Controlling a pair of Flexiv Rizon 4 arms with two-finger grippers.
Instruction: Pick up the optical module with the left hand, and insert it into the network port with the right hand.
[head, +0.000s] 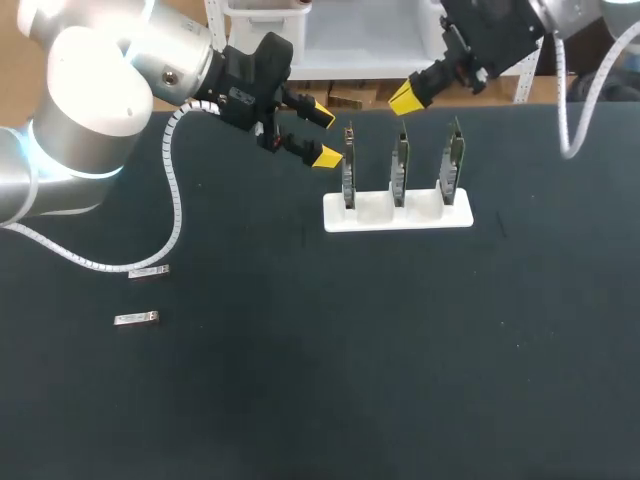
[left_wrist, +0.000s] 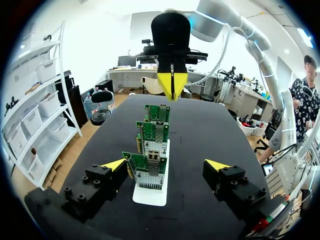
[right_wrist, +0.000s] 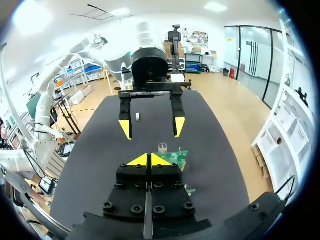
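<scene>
Head view: rack (head: 420, 218) holds three boards (head: 400, 165).

Head camera looks down on the table (head: 300, 400); wrist cameras face each other across the rack (head: 397, 215).

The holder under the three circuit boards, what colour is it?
The flat rectangular holder is white, clearest in the head view.

Light: bright, even, from overhead; black table (head: 300, 380) matte, almost without shadow. Glare: strong on the white shell of the left arm (head: 85, 100) and the white holder (head: 398, 214), head view. Yellow tips of the left gripper (head: 323, 134) vivid, evenly lit in every view.
</scene>
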